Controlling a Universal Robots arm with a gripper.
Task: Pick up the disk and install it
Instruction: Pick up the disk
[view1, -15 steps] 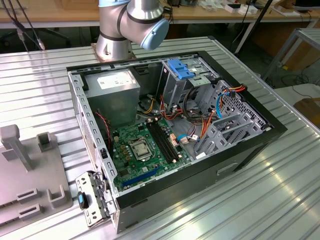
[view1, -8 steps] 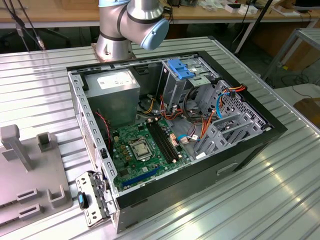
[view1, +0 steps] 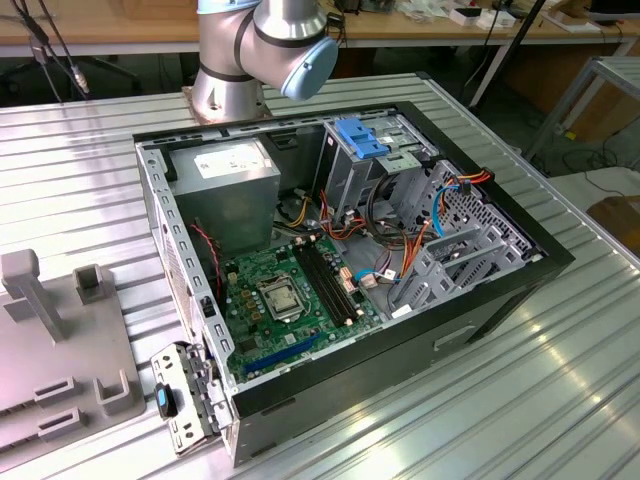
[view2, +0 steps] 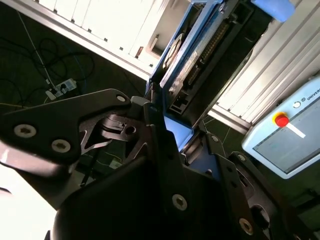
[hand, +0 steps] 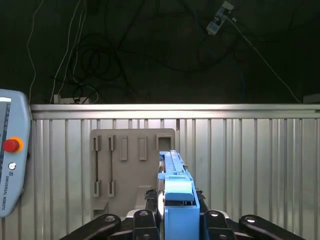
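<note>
Jaws: pinching the disk (hand: 177, 197), one black finger (hand: 145, 220) against each flat face. The linkage arms are drawn in around it in both wrist views.

Disk: held on edge, its bright blue carrier frame and grey metal body (view2: 192, 55) sticking out past the fingertips. In the first wrist view it is seen against a grey fixture plate (hand: 125, 170) that lies on the ribbed metal counter (hand: 250, 160) near the counter's edge. Beyond that edge are a dark floor, loose cables and a power strip (hand: 220, 22).

Teach pendant (hand: 10, 155): grey-blue with a red button, at the counter's edge; it also shows in the second wrist view (view2: 285, 135).

Exterior view: open computer case (view1: 480, 330) lying mid-counter (view1: 500, 420), side panel off. Inside it are a green motherboard (view1: 290, 300), a silver power supply (view1: 225, 175) and a blue-tabbed drive cage (view1: 365, 140). The arm (view1: 265, 50) base stands at the counter's edge behind the case. The fixture plate (view1: 50, 370) lies toward the exterior view's left edge, apart from the case.
</note>
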